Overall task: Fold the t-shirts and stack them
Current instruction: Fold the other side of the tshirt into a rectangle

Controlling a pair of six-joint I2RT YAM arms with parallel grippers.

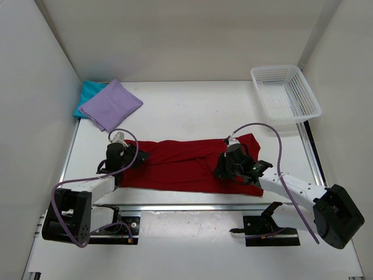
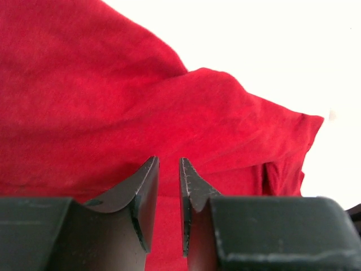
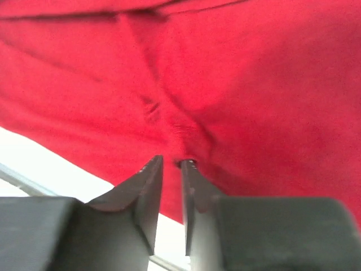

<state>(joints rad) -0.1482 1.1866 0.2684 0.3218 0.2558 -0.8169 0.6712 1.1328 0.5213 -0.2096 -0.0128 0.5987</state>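
Wrist views only: left end effector (image 2: 167,160), right end effector (image 3: 171,161) over red t-shirt (image 1: 178,165)

Lavender shirt (image 1: 111,105) hides most of teal shirt (image 1: 88,92); wrist views crop red shirt (image 2: 113,101).

Robot lab / test cell, not a home or shop. What shows it:
- 2 arms, left arm (image 1: 96,185) & right arm (image 1: 291,186), bolted on black base plates (image 1: 271,224) by an alu rail (image 1: 192,205) at the near edge of a white table (image 1: 192,111).
- Plain white panels (image 1: 175,35) box the table in on 3 sides: beyond the arms & outboard of each.
- Purple cables (image 1: 274,131) loop exposed off both wrists.
- Only props on the table: white mesh basket (image 1: 285,93) beyond the right arm, at the far-right corner. Lavender t-shirt (image 1: 111,105) overlapping teal t-shirt (image 1: 87,93) beyond the left arm. Dark red t-shirt (image 1: 186,163) spread btwn the 2 wrists.
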